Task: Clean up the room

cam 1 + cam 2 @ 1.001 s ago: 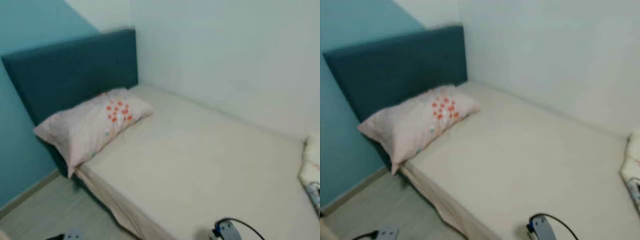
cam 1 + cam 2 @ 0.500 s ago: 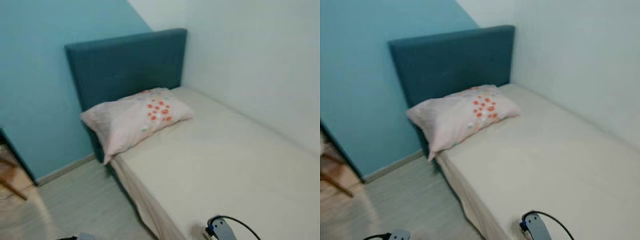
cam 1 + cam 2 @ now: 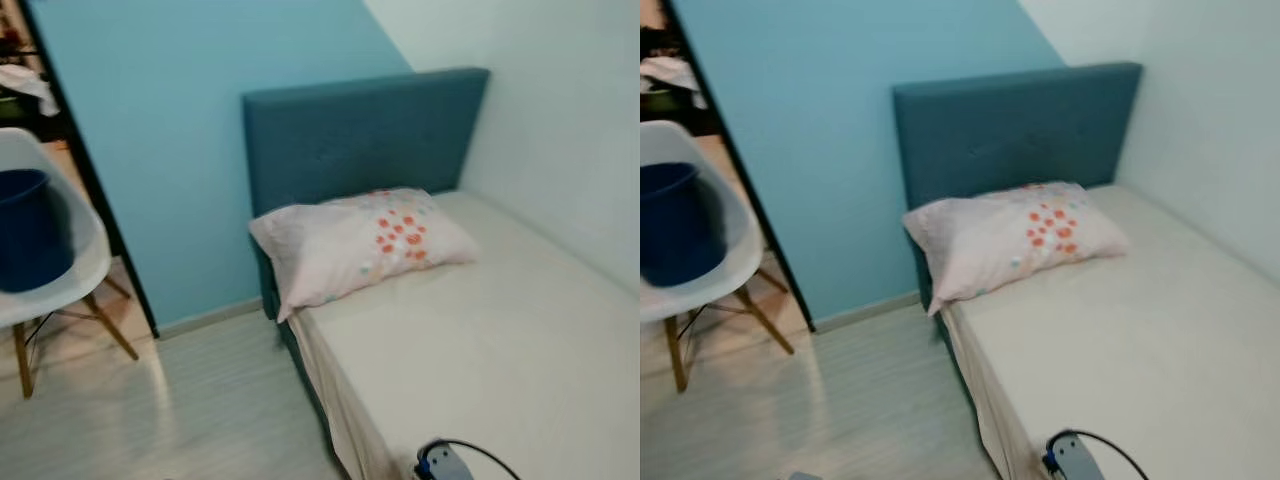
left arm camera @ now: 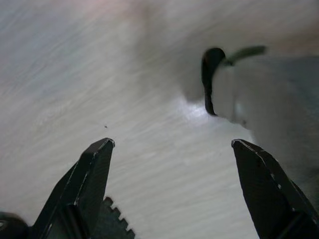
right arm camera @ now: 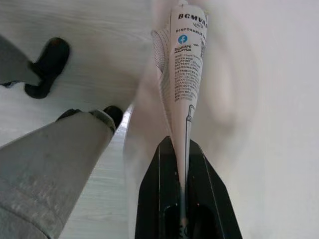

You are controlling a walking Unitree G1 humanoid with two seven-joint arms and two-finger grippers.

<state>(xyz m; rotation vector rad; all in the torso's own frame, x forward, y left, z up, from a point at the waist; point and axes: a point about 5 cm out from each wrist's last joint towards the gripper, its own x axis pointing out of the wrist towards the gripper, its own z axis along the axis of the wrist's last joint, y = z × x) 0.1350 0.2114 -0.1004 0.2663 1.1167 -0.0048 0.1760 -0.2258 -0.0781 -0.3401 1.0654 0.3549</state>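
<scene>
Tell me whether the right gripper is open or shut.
Shut: the right gripper has its black fingers pressed together on a printed white paper leaflet.

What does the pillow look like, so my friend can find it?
Find the bed with the teal headboard against the blue wall. The pillow lies at the head end, touching the headboard. It is pale pink with a cluster of orange-red dots, unlike the plain cream sheet.
</scene>
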